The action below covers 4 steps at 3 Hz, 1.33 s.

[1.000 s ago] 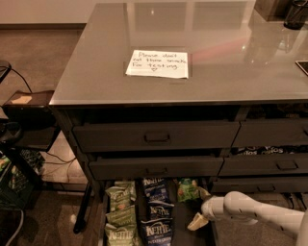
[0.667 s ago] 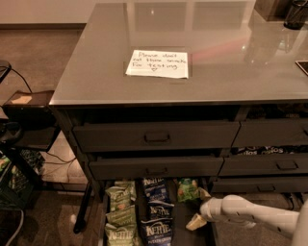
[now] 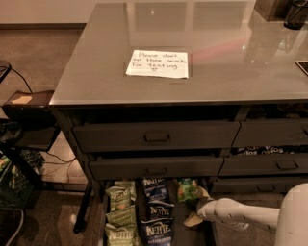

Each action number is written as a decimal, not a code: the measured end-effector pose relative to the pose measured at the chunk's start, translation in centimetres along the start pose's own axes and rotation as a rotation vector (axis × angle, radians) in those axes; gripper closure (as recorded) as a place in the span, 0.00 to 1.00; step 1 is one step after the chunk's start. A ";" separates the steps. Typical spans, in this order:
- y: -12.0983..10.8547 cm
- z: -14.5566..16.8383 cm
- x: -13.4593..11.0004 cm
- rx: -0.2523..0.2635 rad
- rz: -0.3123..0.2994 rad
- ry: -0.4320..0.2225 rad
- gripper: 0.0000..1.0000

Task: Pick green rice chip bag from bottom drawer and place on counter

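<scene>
The bottom drawer (image 3: 208, 234) is pulled open under the dark cabinet and holds rows of snack bags. The green rice chip bag (image 3: 186, 189) lies at the back of its right-hand row, bright green and crinkled. My gripper (image 3: 196, 206) comes in from the lower right on a white arm and hovers low over the drawer, just right of and in front of the bag. It is open, with one finger near the bag's right edge and the other nearer the front. The counter (image 3: 221, 72) is a glossy grey top bearing a white handwritten note (image 3: 158, 63).
Olive-green Kettle bags (image 3: 119, 211) fill the drawer's left row and dark blue Kettle bags (image 3: 156, 216) the middle row. Two upper drawers (image 3: 156, 137) with recessed handles sit slightly ajar above. A dark side table and cables (image 3: 19, 125) stand at the left. A dark cup (image 3: 294, 14) is on the counter's far right.
My arm has edged slightly left towards the green rice chip bag. The bags and drawers have not moved.
</scene>
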<state>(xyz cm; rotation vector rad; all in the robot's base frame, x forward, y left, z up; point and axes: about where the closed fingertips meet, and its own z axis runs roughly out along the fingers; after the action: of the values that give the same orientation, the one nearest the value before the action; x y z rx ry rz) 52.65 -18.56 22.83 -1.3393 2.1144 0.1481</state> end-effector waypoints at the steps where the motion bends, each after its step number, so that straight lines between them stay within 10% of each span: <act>1: -0.4 0.8 0.5 0.012 0.011 0.005 0.00; 4: -2.1 5.6 2.3 0.023 0.004 0.064 0.18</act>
<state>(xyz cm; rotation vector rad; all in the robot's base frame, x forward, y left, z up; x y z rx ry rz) 56.20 -19.04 17.59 -1.3428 2.1651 0.0828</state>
